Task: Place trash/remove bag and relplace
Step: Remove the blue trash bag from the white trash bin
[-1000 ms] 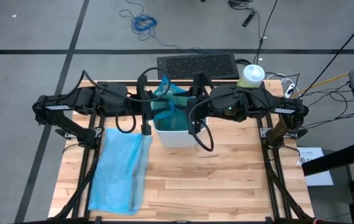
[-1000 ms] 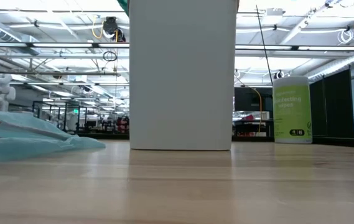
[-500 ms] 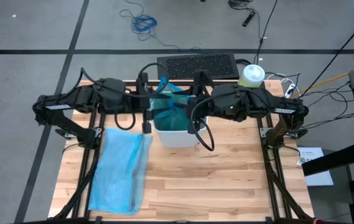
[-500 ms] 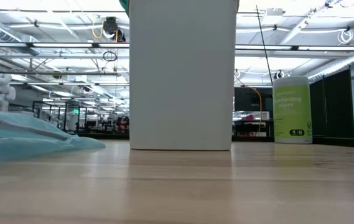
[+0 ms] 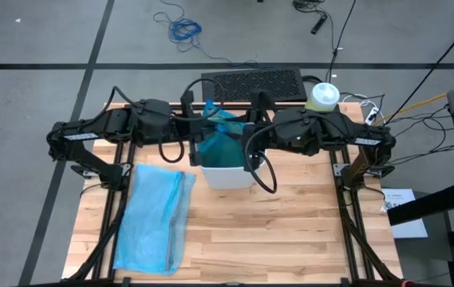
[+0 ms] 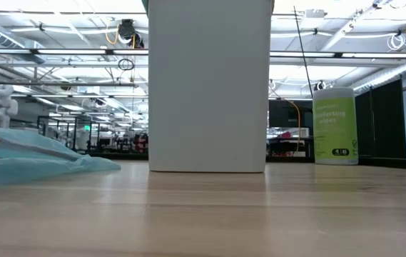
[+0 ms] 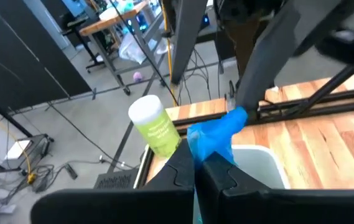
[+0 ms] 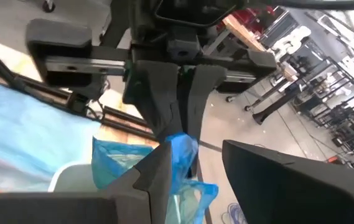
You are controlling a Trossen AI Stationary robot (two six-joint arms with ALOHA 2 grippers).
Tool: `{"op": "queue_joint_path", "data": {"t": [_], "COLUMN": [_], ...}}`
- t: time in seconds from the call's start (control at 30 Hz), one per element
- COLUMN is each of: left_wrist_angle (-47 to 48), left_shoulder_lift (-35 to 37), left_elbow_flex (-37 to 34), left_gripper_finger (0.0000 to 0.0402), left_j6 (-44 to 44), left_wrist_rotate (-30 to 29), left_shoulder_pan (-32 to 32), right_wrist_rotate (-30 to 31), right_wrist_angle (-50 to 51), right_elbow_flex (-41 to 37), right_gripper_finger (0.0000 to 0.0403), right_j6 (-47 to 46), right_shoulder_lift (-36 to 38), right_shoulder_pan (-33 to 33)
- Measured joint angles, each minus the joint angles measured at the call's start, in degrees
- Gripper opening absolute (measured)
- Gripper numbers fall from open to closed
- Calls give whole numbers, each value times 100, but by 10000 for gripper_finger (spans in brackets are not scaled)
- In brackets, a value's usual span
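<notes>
The teal-green bag [image 5: 219, 145] stands gathered above the white bin [image 5: 227, 171] at the table's middle, its body reaching down into the bin. My left gripper [image 5: 198, 132] is shut on the bag's top. Close on the bag's right, my right gripper [image 5: 243, 137] is open, with the bag's top at one finger. A pale sky-blue bag [image 5: 156, 217] lies flat on the table's left half. The trash is hidden. My left gripper pinches the bag's bunched top [image 7: 209, 138] between its two fingers, coming nearly level from the table's left. The bunch sticks out past the fingertips, several layers crumpled together. The rest of the bag hangs below into the bin. My right gripper has the bag's top fold [image 8: 178, 158] lying against the inner side of one finger [image 8: 158, 177]. The other finger [image 8: 270, 180] stands apart from it, with a clear gap between. It comes nearly level from the table's right.
A green canister with a white lid [image 5: 323, 96] stands at the table's far right corner, also in the low view [image 6: 335, 126]. A black grille [image 5: 252, 84] lies past the far edge. The table's near right is bare wood [image 5: 290, 239].
My left gripper has gone toward the table's right, up to the bag's top above the bin. The bag's top now stands drawn into a narrower bunch between the two grippers. The bin has stayed in place.
</notes>
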State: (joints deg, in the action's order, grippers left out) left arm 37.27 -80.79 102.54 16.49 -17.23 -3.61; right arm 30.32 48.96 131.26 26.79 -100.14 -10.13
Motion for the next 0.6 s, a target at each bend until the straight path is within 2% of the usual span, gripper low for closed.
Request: {"op": "queue_joint_path", "data": {"t": [0.1, 0.27, 0.33, 0.5, 0.6], "left_wrist_angle": [173, 301, 313, 446, 477], "left_shoulder_lift": [0, 7, 4, 7, 7], "left_elbow_flex": [0, -106, -126, -127, -127], "left_gripper_finger": [2, 1, 1, 1, 1], "left_j6": [-119, -255, -261, -337, -417], "left_wrist_rotate": [-82, -536, -689, -962, -1033], "left_shoulder_pan": [-89, -335, -445, -659, -735], "right_wrist_rotate": [14, 88, -106, -2006, -2924], "right_wrist_angle": [183, 551, 741, 1047, 1016], "right_elbow_flex": [0, 0, 0, 0, 0], "right_gripper_finger": [137, 137, 137, 137, 137], "right_j6": [-52, -291, -447, -835, -797], "right_shoulder_lift": [70, 224, 263, 170, -6], "right_shoulder_pan": [29, 299, 531, 1556, 2180]}}
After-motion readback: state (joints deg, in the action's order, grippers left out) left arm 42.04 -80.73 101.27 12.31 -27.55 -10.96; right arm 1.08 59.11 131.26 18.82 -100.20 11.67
